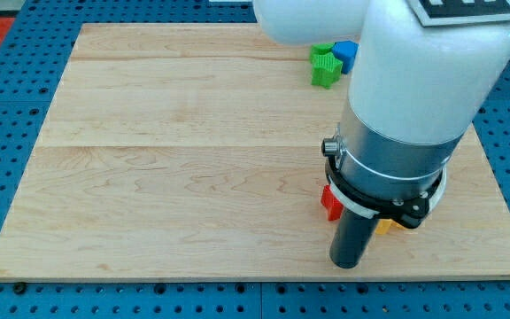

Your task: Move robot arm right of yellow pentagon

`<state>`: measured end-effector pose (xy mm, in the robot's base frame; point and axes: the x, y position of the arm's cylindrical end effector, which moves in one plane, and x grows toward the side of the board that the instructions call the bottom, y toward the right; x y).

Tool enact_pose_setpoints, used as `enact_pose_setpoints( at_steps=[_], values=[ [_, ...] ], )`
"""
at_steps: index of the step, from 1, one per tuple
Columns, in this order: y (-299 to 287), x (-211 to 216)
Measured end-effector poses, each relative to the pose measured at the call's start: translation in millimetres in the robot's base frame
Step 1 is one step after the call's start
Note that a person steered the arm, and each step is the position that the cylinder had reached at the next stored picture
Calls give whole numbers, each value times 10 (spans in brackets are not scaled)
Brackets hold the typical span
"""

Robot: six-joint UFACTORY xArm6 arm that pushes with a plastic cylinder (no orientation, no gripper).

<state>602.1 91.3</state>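
The arm's white and grey body fills the view's right. Its dark rod comes down near the board's bottom edge, and my tip (pixel 346 263) rests on the wood there. A small piece of a yellow block (pixel 385 227) shows just right of the rod, mostly hidden behind the arm, so its shape cannot be made out. A red block (pixel 329 203) shows just left of the rod and above my tip, also partly hidden.
A green block (pixel 324 67) and a blue block (pixel 345 53) sit together near the board's top edge, next to the arm's body. The wooden board (pixel 166 159) lies on a blue pegboard surface.
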Motion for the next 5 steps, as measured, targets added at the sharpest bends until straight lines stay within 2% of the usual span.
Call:
enact_pose_setpoints(
  at_steps=[3,4,5],
  values=[
    [294,16],
    [703,-4],
    [1477,-136]
  ],
)
